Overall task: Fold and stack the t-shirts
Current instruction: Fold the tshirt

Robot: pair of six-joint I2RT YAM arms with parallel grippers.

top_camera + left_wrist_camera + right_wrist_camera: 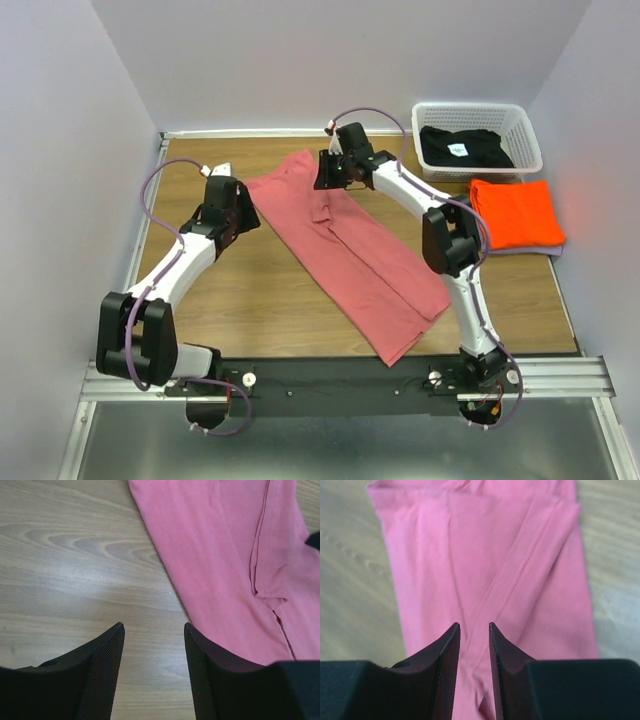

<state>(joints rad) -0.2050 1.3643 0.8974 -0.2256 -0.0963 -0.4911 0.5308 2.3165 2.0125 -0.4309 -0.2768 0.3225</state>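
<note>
The dusty pink-red t-shirt lies as a long folded strip running diagonally from the far middle of the table to its near right. My right gripper is low over the shirt's far end. In the right wrist view its jaws stand a narrow gap apart, with the pink cloth below them. My left gripper sits just left of the shirt's far end, open over bare wood, and the shirt's edge passes by its right finger. The orange t-shirt lies folded at the far right. The black t-shirt is in the basket.
A white lattice basket stands in the far right corner, just behind the orange shirt. Grey walls close in the table on the left, back and right. Bare wood shows left of the pink shirt.
</note>
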